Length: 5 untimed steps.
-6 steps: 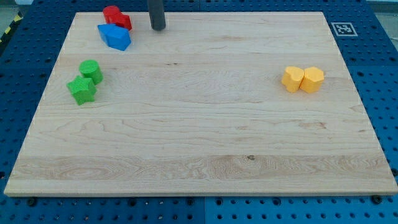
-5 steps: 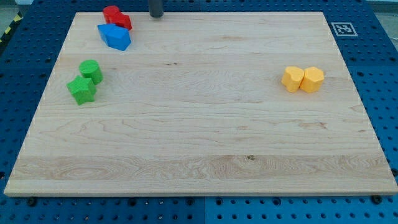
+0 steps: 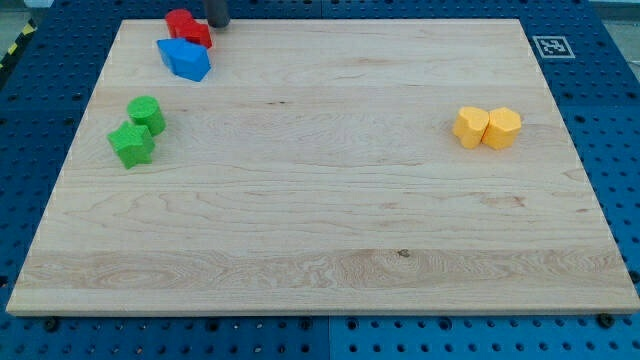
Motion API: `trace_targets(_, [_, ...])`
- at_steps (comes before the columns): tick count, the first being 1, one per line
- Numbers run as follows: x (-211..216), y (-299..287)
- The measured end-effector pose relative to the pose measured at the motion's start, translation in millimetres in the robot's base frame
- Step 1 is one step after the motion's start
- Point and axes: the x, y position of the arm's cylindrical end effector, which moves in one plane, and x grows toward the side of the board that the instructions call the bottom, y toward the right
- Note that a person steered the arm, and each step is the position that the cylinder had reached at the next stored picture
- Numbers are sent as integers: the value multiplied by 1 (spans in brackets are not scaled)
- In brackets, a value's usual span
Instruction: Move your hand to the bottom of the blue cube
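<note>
The blue blocks [image 3: 184,58] sit close together at the view's top left on the wooden board [image 3: 320,220]; one looks like a cube, but their shapes are hard to tell apart. Two red blocks [image 3: 187,27] lie just above them, touching. My tip [image 3: 217,24] is at the very top edge of the view, just right of the red blocks and above and to the right of the blue blocks. Only the rod's lowest bit shows.
A green cylinder [image 3: 147,112] and a green star-like block [image 3: 131,144] sit at the view's left. Two yellow blocks [image 3: 486,128] sit side by side at the view's right. A marker tag [image 3: 551,46] is at the board's top right corner.
My tip has moved toward the view's top and to the left, from right of the blue blocks to the top edge beside the red blocks. No block has moved.
</note>
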Motion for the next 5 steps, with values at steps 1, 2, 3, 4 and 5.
trace_targets(1, [48, 23])
trace_targets(2, [93, 43])
trace_targets(3, [137, 44])
trace_targets(4, [153, 40])
trace_targets(5, [153, 31])
